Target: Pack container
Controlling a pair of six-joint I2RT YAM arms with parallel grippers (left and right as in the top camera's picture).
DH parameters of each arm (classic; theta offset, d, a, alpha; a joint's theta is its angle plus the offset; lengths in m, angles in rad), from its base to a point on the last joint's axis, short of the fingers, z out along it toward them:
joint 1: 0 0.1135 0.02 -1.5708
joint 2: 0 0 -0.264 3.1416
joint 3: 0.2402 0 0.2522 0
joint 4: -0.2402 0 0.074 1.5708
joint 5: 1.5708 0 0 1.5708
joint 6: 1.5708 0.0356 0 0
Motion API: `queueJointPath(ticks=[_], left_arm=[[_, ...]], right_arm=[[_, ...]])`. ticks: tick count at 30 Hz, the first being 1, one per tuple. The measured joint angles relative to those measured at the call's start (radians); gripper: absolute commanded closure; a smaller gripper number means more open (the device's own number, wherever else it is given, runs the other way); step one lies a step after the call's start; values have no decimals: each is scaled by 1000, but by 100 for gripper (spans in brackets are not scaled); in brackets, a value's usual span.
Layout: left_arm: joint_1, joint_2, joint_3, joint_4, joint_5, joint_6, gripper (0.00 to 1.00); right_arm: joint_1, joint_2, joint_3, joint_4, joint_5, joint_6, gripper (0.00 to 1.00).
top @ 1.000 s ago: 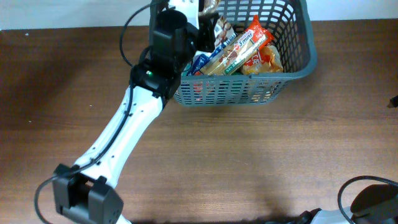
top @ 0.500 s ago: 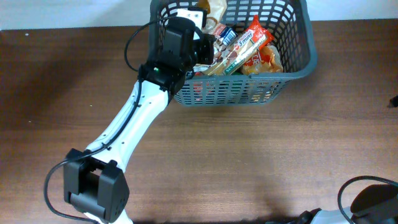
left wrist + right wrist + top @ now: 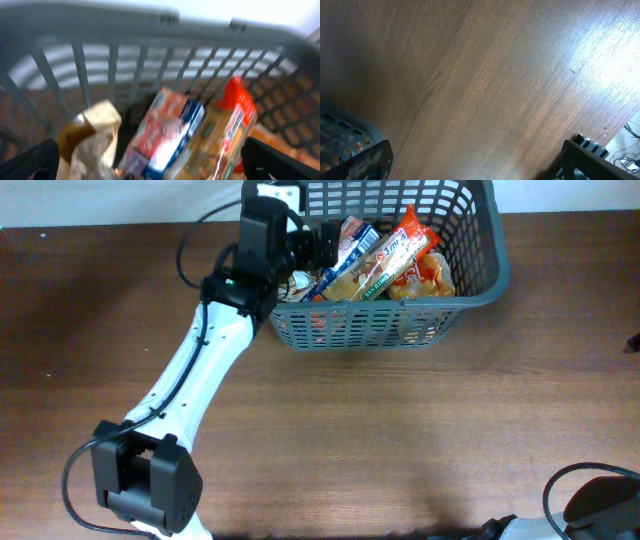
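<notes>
The container (image 3: 470,295) is a dark grey lattice basket at the table's far edge, holding several snack packets. My left gripper (image 3: 318,242) hangs open over its left end. In the left wrist view the left gripper (image 3: 155,160) has its jaws wide apart, with nothing between them. Below it lie a brown and white bag (image 3: 92,135), a red and blue packet (image 3: 170,135) and an orange-red packet (image 3: 237,120), inside the container's wall (image 3: 115,65). My right gripper (image 3: 477,160) stands open over bare wood, with a corner of the container (image 3: 342,127) at the lower left.
The brown wooden table (image 3: 400,440) stretches in front of the basket. A black cable and a dark arm base (image 3: 595,500) sit at the front right corner. A white wall runs behind the basket.
My left gripper has gone from shut to wide open over the basket. Its wrist has drawn back to the left. The brown and white bag now lies loose among the others.
</notes>
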Motion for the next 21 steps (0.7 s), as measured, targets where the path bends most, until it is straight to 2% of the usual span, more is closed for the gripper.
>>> queueJointPath(ticks=[5, 8, 21], left_arm=[[10, -10, 169, -42, 0, 53, 1], [10, -105, 290, -201, -1, 93, 1], [136, -569, 334, -773, -140, 114, 1]], right_arm=[[0, 0, 0, 0, 0, 0, 1], [0, 0, 0, -1, 0, 1, 1], [0, 0, 0, 0, 0, 0, 1]])
